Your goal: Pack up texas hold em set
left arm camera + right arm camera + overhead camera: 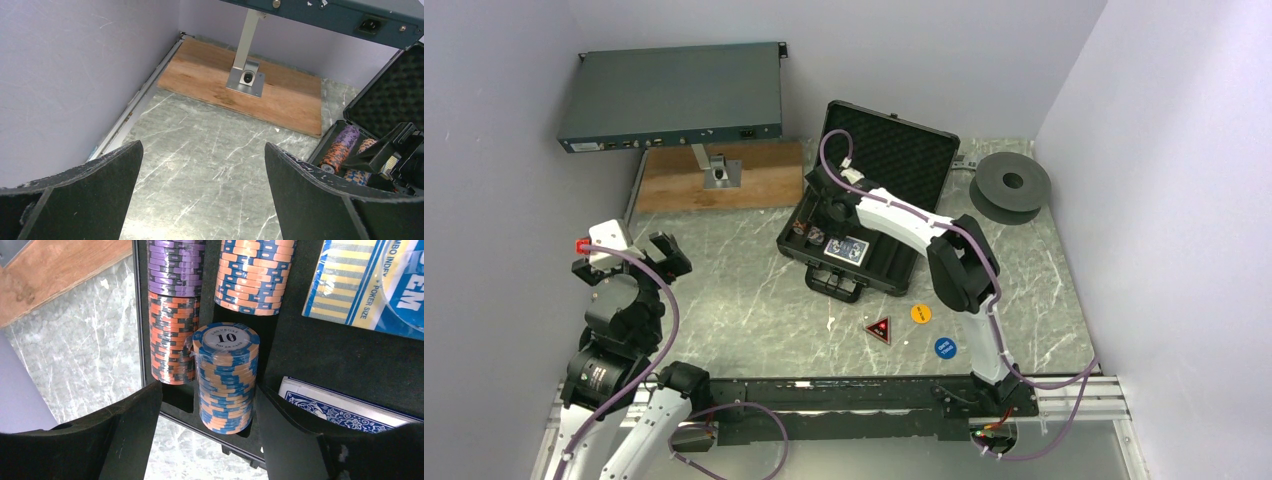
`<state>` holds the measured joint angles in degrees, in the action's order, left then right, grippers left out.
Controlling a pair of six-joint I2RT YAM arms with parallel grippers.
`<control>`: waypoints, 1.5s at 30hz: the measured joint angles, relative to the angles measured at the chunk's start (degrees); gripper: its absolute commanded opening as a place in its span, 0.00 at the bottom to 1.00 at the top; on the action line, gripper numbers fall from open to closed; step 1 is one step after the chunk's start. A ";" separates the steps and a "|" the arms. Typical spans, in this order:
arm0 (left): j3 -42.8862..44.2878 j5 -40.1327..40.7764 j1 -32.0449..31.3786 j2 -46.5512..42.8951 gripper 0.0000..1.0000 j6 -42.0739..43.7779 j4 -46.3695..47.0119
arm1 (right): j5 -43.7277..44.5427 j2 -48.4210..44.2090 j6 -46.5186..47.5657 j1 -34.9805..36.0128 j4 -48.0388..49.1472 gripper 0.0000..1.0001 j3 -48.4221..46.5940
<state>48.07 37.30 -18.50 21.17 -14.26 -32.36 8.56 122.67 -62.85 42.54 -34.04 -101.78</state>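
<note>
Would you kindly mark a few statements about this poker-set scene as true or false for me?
1. The briefcase stands with its lid open. True.
2. The red-triangle button, orange button and blue button are packed inside the case. False: all three lie on the table in front of it.
3. The left gripper holds a card deck. False: it is open and empty.
4. The chip roll between the fingers of the right gripper shows a 10 on its top chip. True.
</note>
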 measured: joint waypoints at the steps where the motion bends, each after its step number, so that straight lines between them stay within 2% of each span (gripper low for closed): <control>1: 0.00 0.00 0.00 0.02 0.98 0.00 0.00 | 0.17 -0.13 0.11 0.02 0.09 0.71 0.11; 10: 0.00 0.00 0.00 0.20 0.98 0.02 0.00 | 5.40 -7.30 4.00 -0.24 -0.79 0.70 2.10; 18: -0.02 0.02 0.00 0.52 0.98 0.02 0.02 | 4.85 -11.72 11.96 -0.20 3.87 0.62 3.91; 21: -0.02 0.02 0.00 0.63 0.98 0.00 0.02 | 4.81 -11.76 16.00 0.26 5.22 0.56 4.92; 25: -0.02 0.02 0.00 0.94 0.98 0.02 0.02 | 4.22 -11.67 21.99 1.05 5.99 0.41 5.11; 27: -0.02 0.04 0.00 1.07 0.98 0.02 0.02 | 2.82 -11.67 25.16 1.55 6.73 0.27 5.18; 30: -0.02 0.04 0.00 1.22 0.98 0.02 0.02 | -0.31 -11.67 29.68 2.05 8.48 0.19 6.12; 38: -0.02 0.09 0.11 1.46 0.98 0.02 0.02 | -8.92 -8.39 37.40 2.78 8.61 0.09 6.84; 45: -0.07 0.09 0.33 1.49 0.98 0.04 0.04 | -12.17 -6.93 39.80 2.97 8.07 0.05 8.72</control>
<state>48.01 37.39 -18.17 22.65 -14.22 -32.32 -3.62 115.74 -23.05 45.52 -25.98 -93.06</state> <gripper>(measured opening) 0.983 0.067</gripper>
